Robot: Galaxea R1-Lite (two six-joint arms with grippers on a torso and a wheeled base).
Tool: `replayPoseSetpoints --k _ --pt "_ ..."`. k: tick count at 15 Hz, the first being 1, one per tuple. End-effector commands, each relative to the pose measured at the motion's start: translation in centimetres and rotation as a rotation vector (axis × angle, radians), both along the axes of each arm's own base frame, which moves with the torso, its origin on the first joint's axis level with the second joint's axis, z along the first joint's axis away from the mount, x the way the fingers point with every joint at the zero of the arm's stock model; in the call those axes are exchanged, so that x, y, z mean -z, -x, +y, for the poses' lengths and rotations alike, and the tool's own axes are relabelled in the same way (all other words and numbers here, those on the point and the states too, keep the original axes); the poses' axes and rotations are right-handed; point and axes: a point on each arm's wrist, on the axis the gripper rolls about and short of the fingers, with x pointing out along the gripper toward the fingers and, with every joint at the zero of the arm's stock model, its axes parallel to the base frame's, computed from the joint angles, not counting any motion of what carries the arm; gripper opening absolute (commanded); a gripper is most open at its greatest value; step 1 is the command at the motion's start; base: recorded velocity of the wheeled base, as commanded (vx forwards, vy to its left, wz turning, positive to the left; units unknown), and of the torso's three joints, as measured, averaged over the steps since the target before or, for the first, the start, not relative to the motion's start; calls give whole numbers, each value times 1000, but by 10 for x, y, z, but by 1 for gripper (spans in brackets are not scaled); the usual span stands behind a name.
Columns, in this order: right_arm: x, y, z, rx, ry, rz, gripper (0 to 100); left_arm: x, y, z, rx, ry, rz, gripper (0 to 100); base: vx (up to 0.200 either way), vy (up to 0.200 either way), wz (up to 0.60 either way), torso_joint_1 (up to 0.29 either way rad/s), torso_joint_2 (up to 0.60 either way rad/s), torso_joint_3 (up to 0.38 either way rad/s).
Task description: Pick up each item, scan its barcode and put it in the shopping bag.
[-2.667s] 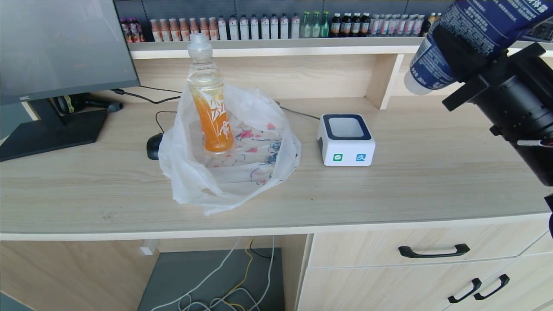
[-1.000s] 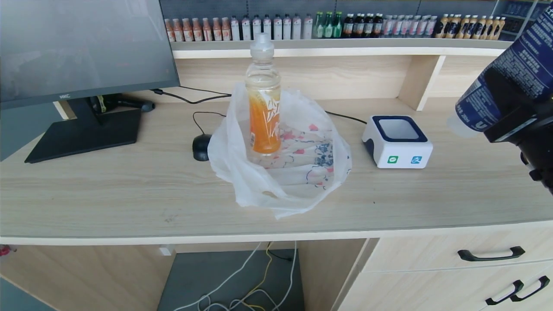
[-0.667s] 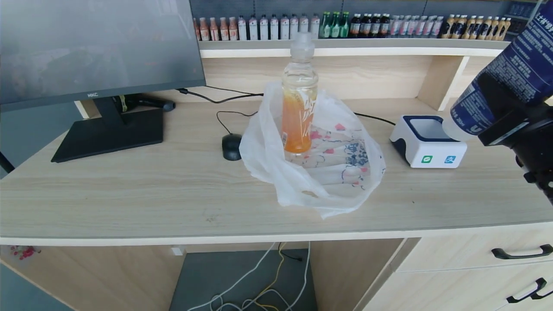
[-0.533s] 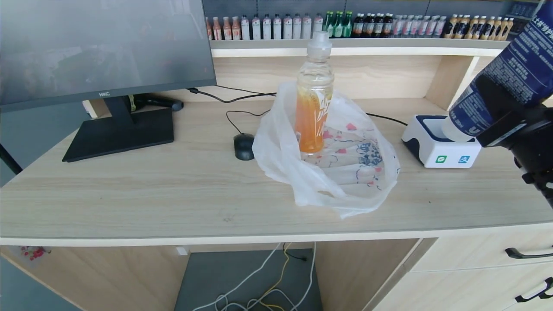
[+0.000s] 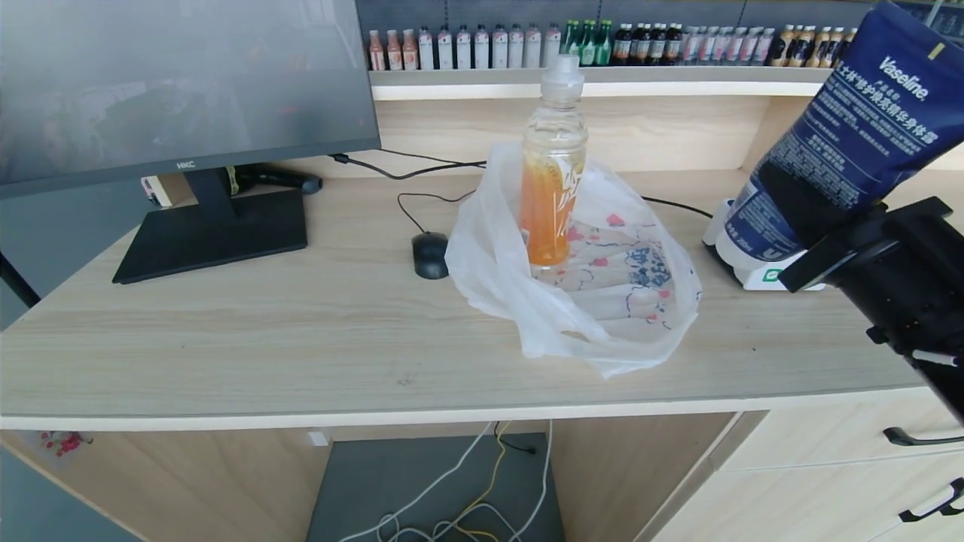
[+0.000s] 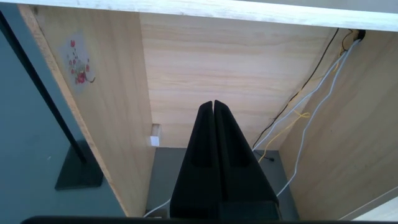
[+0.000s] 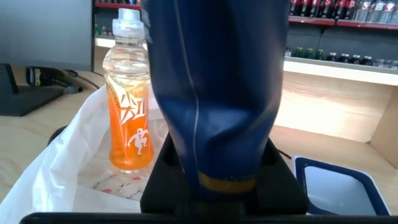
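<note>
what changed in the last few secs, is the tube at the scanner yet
The right gripper, shut on the blue tube, has swung it down and toward the barcode scanner; in the head view its cap end now overlaps the scanner. The camera panned too. The orange drink bottle stayed upright in the shopping bag.

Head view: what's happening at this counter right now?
The right tool grips a dark blue tube, cap end down, above the counter and close to the scanner, so this looks like the scanning step. An orange drink bottle stands upright in the shopping bag. The left tool is shut and empty, facing the space under the counter.
</note>
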Motion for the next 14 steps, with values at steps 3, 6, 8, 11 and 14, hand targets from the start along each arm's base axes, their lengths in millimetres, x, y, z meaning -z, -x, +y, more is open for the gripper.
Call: replayPoseSetpoints --k 3,6,8,11,14 --pt "-12 -29 14 -27 -15 74 0 0 0 0 0 0 0 0 0 0 0 0 0 0" --pt "-35 -47 21 -43 -29 113 0 0 0 0 0 0 0 0 0 0 0 0 0 0" --pt "-50 -57 27 -51 -26 140 0 0 0 0 0 0 0 0 0 0 0 0 0 0" --pt "-61 -64 35 -88 -35 197 0 0 0 0 0 0 0 0 0 0 0 0 0 0" --pt "-58 -75 44 -106 -44 218 0 0 0 0 0 0 0 0 0 0 0 0 0 0"
